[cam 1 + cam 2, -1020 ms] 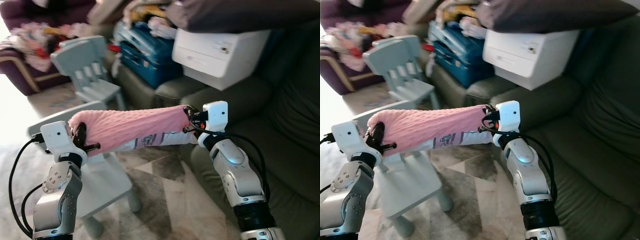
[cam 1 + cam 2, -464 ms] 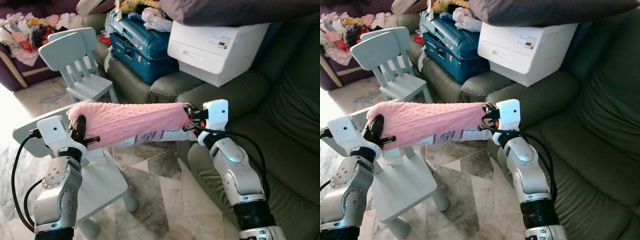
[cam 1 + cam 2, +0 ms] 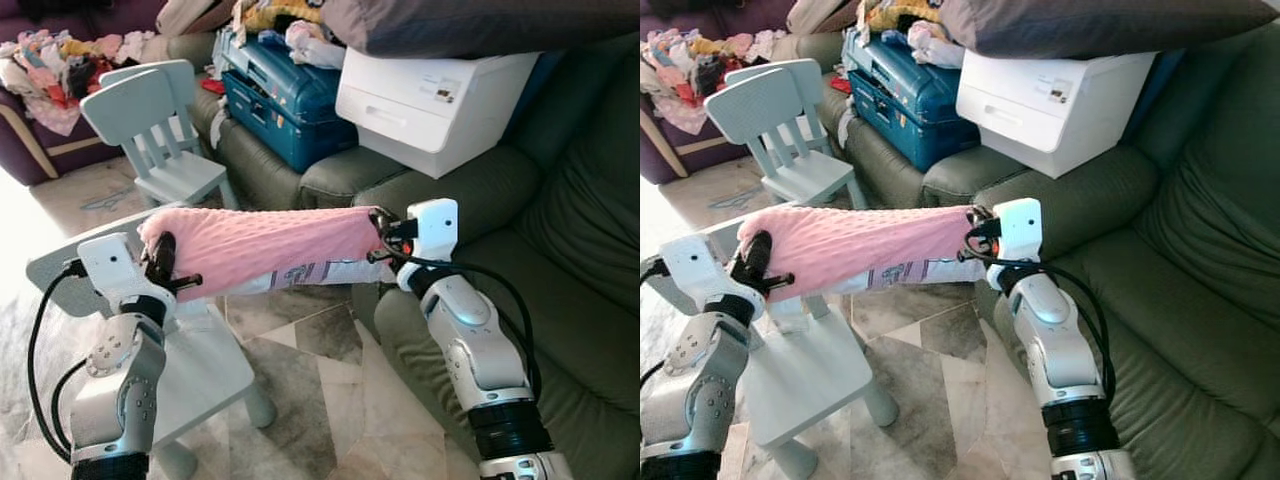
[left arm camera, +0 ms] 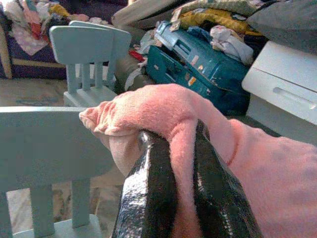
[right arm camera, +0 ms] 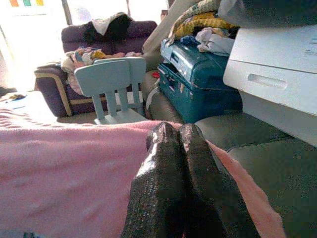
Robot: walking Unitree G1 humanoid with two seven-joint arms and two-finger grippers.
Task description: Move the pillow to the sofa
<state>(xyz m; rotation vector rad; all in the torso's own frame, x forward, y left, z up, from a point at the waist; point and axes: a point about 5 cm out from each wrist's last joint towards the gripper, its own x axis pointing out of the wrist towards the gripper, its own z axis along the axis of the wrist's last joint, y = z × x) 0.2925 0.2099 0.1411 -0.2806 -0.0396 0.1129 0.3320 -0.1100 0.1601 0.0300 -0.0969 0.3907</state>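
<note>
The pink pillow (image 3: 262, 248) hangs level, lengthwise between left gripper (image 3: 165, 262) and right gripper (image 3: 382, 235), both pinching its ends; the sofa (image 3: 560, 300) seat probably lies open just beyond.

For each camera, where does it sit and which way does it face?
Left and right eye views: on the head, looking forward and down; silver arms stretch the pink textured pillow above the pale green child chair, beside the dark green sofa.
Left wrist view: along the left end effector, pinching a pillow corner.
Right wrist view: along the right end effector, shut on the pillow.
Shared: pillow, teal suitcase.
</note>
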